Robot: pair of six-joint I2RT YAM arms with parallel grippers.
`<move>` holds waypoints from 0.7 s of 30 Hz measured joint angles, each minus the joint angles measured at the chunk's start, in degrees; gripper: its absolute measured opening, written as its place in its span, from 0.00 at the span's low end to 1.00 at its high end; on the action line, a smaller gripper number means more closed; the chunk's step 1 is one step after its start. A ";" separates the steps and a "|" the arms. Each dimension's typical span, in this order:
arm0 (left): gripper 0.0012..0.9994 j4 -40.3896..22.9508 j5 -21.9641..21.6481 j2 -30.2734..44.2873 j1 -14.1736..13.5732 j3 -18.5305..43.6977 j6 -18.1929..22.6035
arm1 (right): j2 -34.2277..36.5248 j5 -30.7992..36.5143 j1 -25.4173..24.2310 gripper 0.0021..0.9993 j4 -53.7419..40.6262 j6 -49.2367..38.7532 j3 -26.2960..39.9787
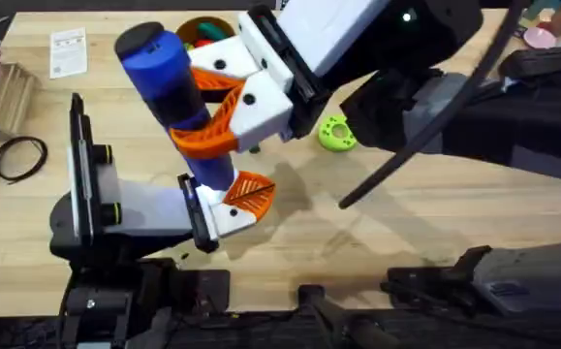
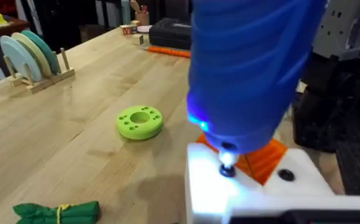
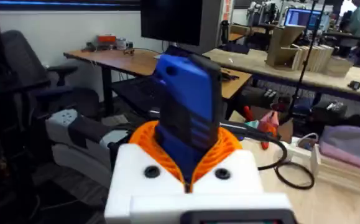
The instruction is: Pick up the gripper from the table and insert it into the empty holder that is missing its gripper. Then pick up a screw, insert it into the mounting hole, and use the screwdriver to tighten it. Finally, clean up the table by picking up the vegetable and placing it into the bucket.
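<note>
On the wooden worktop [image 1: 406, 223], right fingers [image 1: 224, 110] clench the screwdriver [image 1: 169, 82]; tilting risks slipping off the screw [image 2: 227, 169]. Left fingers: empty.

1. Bright light is falling from above on the wooden table [image 1: 425, 228], and soft grey shadows are lying under the arms.
2. The screwdriver [image 2: 248, 68] is looking big and blurry, and a small blue light is glowing on it.
3. The white holder [image 2: 254, 193] is shining with glare, maybe from that light.
4. The room behind is looking dimmer and a bit fuzzy.
</note>
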 joint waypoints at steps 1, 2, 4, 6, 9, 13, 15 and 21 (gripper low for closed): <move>0.00 0.00 -0.02 0.00 0.01 0.00 0.00 | 0.07 -0.16 0.00 0.02 0.61 0.21 -0.02; 0.00 0.00 0.00 0.00 0.01 0.00 0.02 | 0.09 -0.39 0.00 0.02 1.06 0.59 -0.02; 0.00 0.02 0.00 -0.01 -0.01 0.00 0.04 | 0.07 -0.74 0.00 0.02 1.56 0.94 -0.02; 0.00 0.01 0.00 -0.01 -0.01 0.00 0.09 | 0.09 -0.87 0.00 0.02 1.61 1.02 -0.02; 0.00 0.02 0.00 -0.02 -0.01 0.00 0.20 | 0.09 -0.89 0.00 0.02 1.66 1.05 -0.02; 0.00 0.00 0.00 0.00 -0.01 0.00 0.20 | 0.08 -0.99 0.00 0.02 1.68 1.05 -0.02; 0.00 0.00 0.00 0.00 -0.01 0.00 0.20 | 0.09 -1.04 0.00 0.02 1.68 1.05 -0.02; 0.00 0.00 0.00 0.00 -0.01 0.00 0.20 | 0.14 -1.09 0.00 0.02 3.09 1.51 -0.11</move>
